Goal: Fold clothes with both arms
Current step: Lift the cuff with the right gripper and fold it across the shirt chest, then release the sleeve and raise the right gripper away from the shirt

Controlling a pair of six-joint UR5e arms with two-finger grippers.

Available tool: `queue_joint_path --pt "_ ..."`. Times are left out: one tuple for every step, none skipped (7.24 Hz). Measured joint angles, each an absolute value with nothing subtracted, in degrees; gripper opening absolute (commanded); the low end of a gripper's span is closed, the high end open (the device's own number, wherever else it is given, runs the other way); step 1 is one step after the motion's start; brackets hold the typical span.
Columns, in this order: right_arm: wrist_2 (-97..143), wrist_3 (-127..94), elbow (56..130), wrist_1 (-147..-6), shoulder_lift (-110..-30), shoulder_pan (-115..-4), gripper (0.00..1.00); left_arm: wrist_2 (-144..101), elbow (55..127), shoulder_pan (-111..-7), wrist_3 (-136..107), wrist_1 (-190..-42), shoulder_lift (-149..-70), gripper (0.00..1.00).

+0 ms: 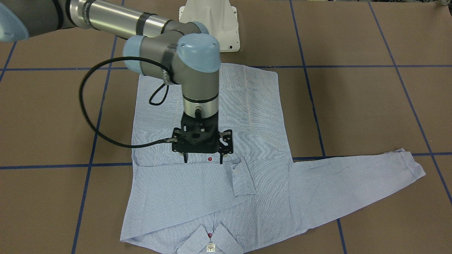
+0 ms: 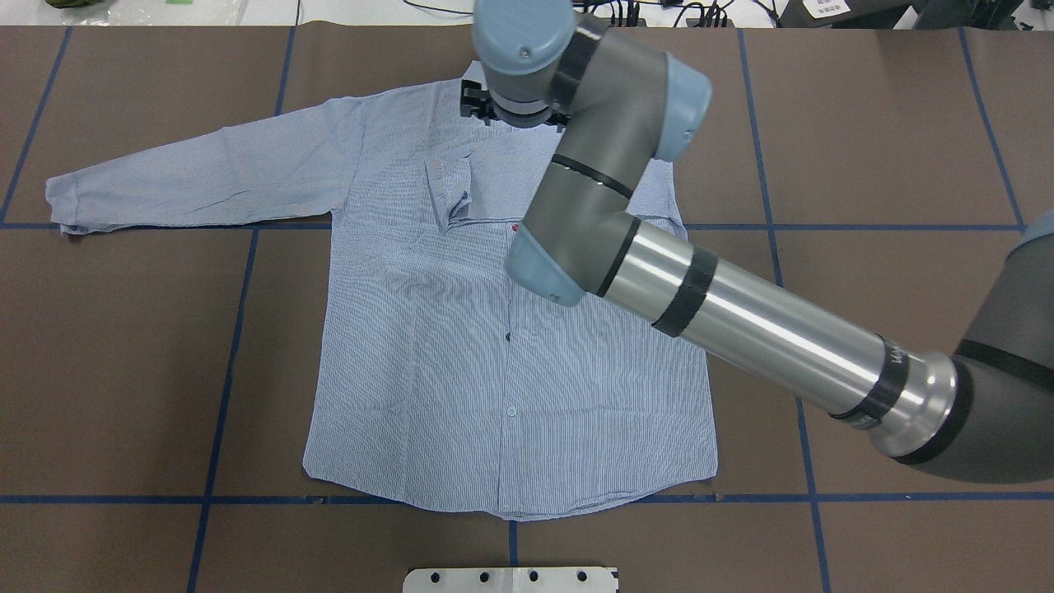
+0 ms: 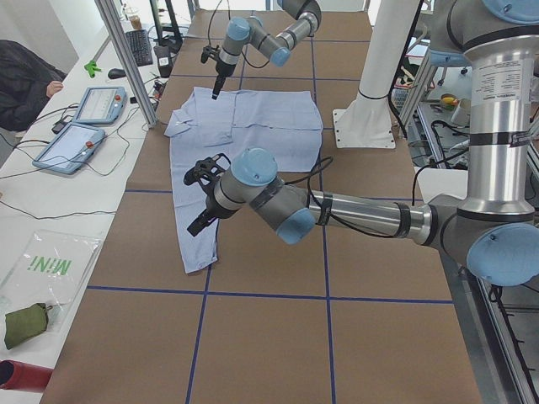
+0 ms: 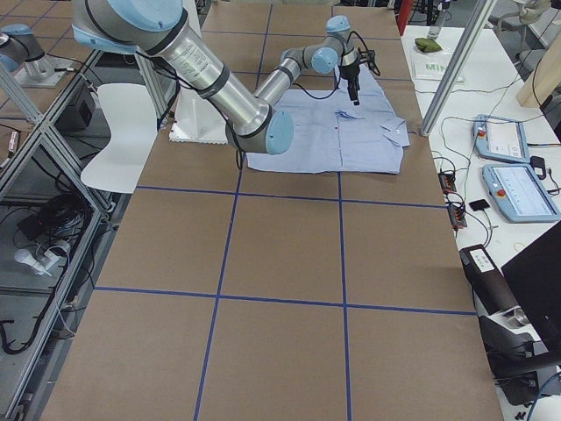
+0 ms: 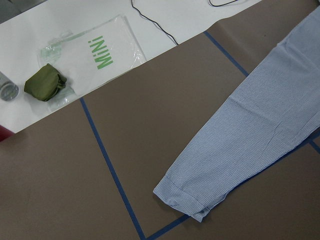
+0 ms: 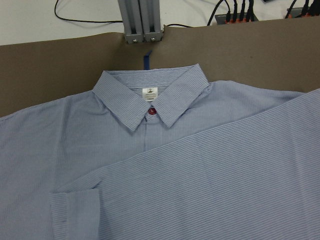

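The light blue striped shirt (image 2: 461, 362) lies flat, front up, with its collar (image 6: 150, 100) at the table's far edge. One sleeve is folded across the chest, its cuff (image 1: 243, 178) near the middle. The other sleeve (image 2: 189, 177) stretches out sideways, ending in a cuff (image 5: 185, 197). My right gripper (image 1: 203, 161) hangs open well above the chest by a red button (image 1: 210, 159), holding nothing. My left gripper (image 3: 202, 198) hovers over the outstretched sleeve; I cannot tell whether it is open or shut.
The white pedestal base (image 1: 212, 21) stands at the shirt's hem end. Blue tape lines (image 2: 222, 371) grid the brown table. Beyond the far edge are a metal post (image 6: 142, 20), two tablets (image 3: 93, 105), a person's sleeve (image 3: 25, 80) and a plastic bag (image 5: 100, 50) with a green pouch (image 5: 45, 82).
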State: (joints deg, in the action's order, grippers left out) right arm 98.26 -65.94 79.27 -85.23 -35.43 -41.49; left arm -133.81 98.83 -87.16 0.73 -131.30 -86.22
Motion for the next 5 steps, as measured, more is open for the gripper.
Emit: queue_joint_path --pt "102.9 -61.1 86.7 -87.1 -41.4 -45.1 1.00 -133.7 94.9 -86.0 -2.2 -137.1 -86.4 1.00" --pt "109.0 -55.2 93.1 -89.7 -46.9 -49.9 1.00 -132.8 89.5 -84.4 -7.4 -145.7 -86.5 1.00" --pt "115.0 -48.7 97.5 -91.1 -52.1 -55.2 1.00 -129.9 84.2 -81.3 -14.2 -154.6 -86.8 1.00" --pt "120.0 -41.9 100.1 -91.5 -56.8 -60.0 1.00 -125.9 80.1 -77.5 -21.2 -160.9 -87.5 1.00" --pt "124.7 -34.3 101.4 -91.5 -61.3 -64.9 1.00 -122.6 76.6 -74.1 -27.5 -164.4 -89.0 1.00"
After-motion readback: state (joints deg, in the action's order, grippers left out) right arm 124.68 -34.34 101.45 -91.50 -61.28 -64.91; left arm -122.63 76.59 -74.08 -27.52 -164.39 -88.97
